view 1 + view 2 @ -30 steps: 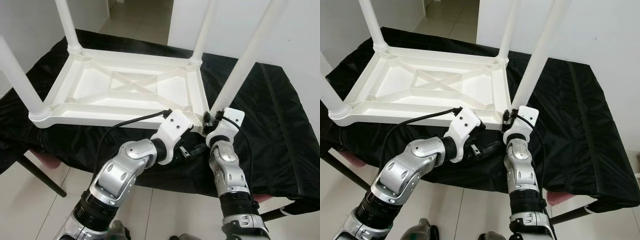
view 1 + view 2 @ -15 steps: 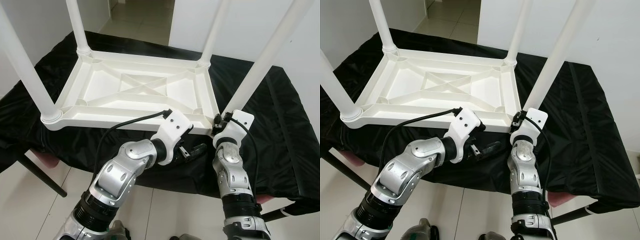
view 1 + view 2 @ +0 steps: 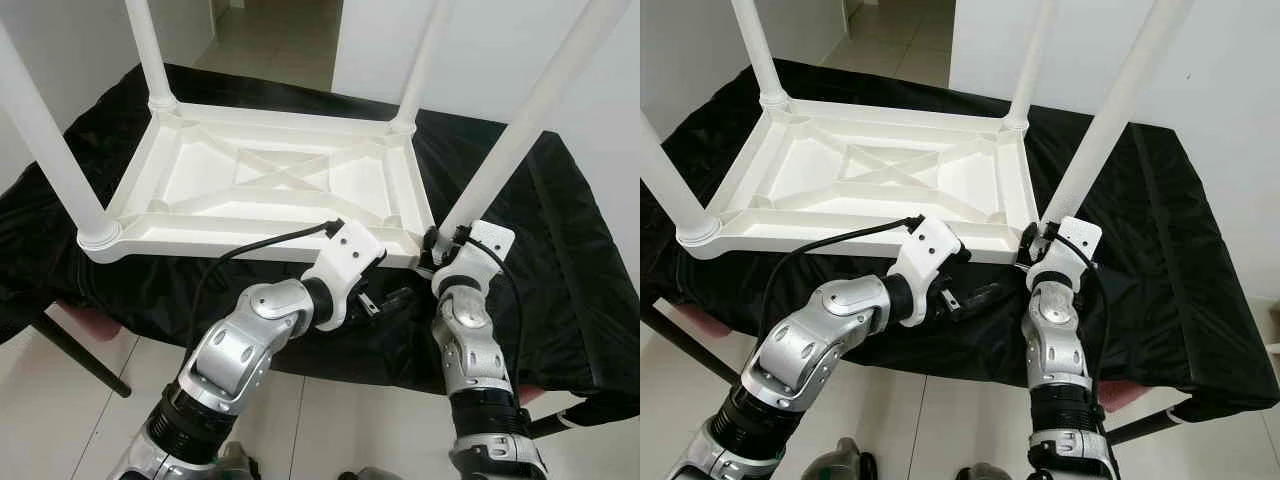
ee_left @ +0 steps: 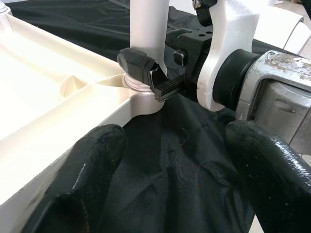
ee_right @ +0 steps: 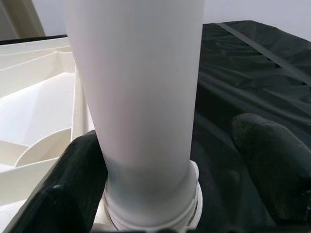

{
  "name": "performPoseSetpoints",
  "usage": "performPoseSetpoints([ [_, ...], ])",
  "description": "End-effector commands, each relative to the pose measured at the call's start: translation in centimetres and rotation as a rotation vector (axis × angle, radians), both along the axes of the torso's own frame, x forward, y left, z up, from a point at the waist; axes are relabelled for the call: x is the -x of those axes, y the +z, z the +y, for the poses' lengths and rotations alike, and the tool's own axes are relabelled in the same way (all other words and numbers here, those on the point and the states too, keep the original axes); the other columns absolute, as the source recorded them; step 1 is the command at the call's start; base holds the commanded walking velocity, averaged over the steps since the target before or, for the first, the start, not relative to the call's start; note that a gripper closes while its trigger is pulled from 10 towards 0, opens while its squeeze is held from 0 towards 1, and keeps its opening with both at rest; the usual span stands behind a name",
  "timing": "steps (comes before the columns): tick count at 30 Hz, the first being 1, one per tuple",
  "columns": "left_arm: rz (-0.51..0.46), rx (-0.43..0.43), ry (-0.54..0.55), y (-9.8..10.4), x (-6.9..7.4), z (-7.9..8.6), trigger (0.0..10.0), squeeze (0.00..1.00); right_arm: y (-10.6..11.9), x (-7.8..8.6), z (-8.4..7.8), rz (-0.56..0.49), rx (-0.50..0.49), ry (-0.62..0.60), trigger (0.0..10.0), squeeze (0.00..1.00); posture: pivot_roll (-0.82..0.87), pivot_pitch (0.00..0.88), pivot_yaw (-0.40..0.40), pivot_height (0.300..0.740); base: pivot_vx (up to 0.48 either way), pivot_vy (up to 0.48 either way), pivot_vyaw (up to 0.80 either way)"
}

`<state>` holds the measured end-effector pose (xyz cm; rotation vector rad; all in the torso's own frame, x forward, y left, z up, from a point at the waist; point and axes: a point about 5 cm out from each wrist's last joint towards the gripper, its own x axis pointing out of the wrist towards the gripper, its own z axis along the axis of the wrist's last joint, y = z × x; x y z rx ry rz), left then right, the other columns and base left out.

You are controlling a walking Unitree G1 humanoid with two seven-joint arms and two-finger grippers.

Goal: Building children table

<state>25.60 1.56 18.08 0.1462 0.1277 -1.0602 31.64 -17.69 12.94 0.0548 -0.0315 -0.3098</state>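
A black cloth (image 3: 560, 250) covers a low stand on a pale tiled floor (image 3: 60, 400), with white walls (image 3: 480, 40) behind. On the cloth a white plastic table (image 3: 270, 180) lies upside down, its ribbed underside facing up and crossed by an X-shaped brace. Four white legs rise from its corners: the near right leg (image 3: 520, 120), the near left leg (image 3: 45, 140), the far left leg (image 3: 148, 50) and the far right leg (image 3: 425, 60).

The right arm (image 3: 470, 350) reaches up from below to the table's near right corner. The right gripper (image 4: 158, 80) sits at the base of the near right leg, just above the threaded collar where the leg meets the corner socket. In the right wrist view one finger (image 5: 73, 194) touches the side of the leg while the other finger (image 5: 272, 165) stands away from it over the cloth, so the jaws are apart and not clamped.

The left arm (image 3: 260, 340) bends across in front of the table's near edge, a black cable (image 3: 250, 250) looping from its wrist. The left gripper (image 3: 395, 298) points towards the same corner, just beside the right wrist, low over the cloth. Its two fingers (image 4: 82, 184) are spread wide with only cloth between them, holding nothing.
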Motion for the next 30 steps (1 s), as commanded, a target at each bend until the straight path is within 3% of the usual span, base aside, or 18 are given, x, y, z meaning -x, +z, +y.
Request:
performPoseSetpoints([
  [1,-0.006,-0.003,0.031,0.0,-0.2,0.2,10.0,0.00,-0.3,-0.1,-0.1,0.006,-0.014,0.041,10.0,1.00,0.06,0.023,-0.072,0.740,0.000,0.000,0.00],
  [4,-0.007,-0.003,0.035,0.0,-0.3,0.2,10.0,0.00,-0.2,-0.2,-0.1,-0.001,-0.018,0.064,10.0,1.00,0.06,0.023,-0.072,0.740,0.000,0.000,0.00],
  [5,-0.009,-0.006,0.041,-0.1,-0.4,0.3,10.0,0.00,-0.1,-0.3,-0.2,-0.010,-0.018,0.098,10.0,0.00,0.05,0.029,-0.073,0.740,0.000,0.000,0.00],
  [9,-0.010,-0.013,0.053,-0.3,-0.6,0.5,10.0,0.00,0.5,-0.7,-0.7,-0.044,-0.028,0.196,10.0,0.00,0.05,0.030,-0.072,0.740,0.000,0.000,0.00],
  [15,-0.011,-0.017,0.058,-0.4,-0.7,0.6,10.0,0.00,1.0,-1.0,-1.1,-0.063,-0.014,0.231,10.0,0.00,0.05,0.029,-0.072,0.740,0.000,0.000,0.00],
  [20,-0.015,-0.021,0.061,-0.4,-0.8,0.6,10.0,0.00,2.0,-1.9,-2.1,-0.096,0.005,0.366,10.0,0.00,0.05,0.026,-0.071,0.740,0.000,0.000,0.00],
  [25,-0.016,-0.023,0.060,-0.4,-0.8,0.6,10.0,0.00,2.1,-2.0,-2.5,-0.095,0.015,0.401,10.0,0.00,0.05,0.025,-0.069,0.740,0.000,0.000,0.00],
  [30,-0.018,-0.027,0.062,-0.4,-0.8,0.8,10.0,0.00,1.8,-2.1,-4.1,-0.088,0.030,0.528,10.0,0.00,0.06,0.026,-0.064,0.740,0.000,0.000,0.00],
])
